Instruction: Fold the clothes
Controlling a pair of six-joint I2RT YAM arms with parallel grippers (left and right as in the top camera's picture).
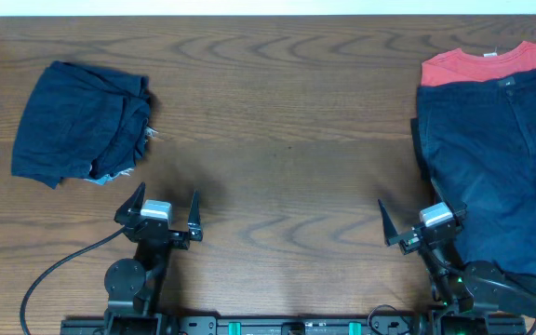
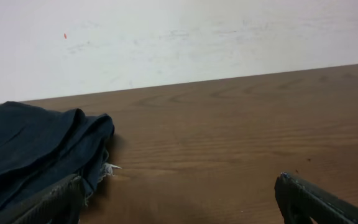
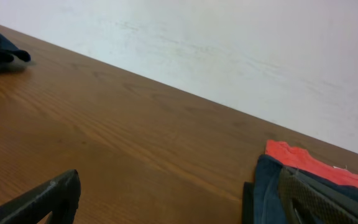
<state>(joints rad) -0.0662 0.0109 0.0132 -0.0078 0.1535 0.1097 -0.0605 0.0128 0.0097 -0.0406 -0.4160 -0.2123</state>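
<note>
A folded pile of dark navy shorts (image 1: 80, 122) lies at the far left of the table; it also shows in the left wrist view (image 2: 33, 149). Flat navy shorts (image 1: 496, 167) lie at the right, over a coral-red T-shirt (image 1: 487, 65) whose top edge sticks out; both show in the right wrist view, the shorts (image 3: 267, 186) and the T-shirt (image 3: 309, 165). My left gripper (image 1: 166, 207) is open and empty, just below the folded pile. My right gripper (image 1: 417, 223) is open and empty at the left edge of the flat shorts.
The brown wooden table (image 1: 287, 140) spans the view, with a pale wall (image 2: 179, 37) behind its far edge. A black cable (image 1: 59, 270) loops by the left arm's base at the front edge.
</note>
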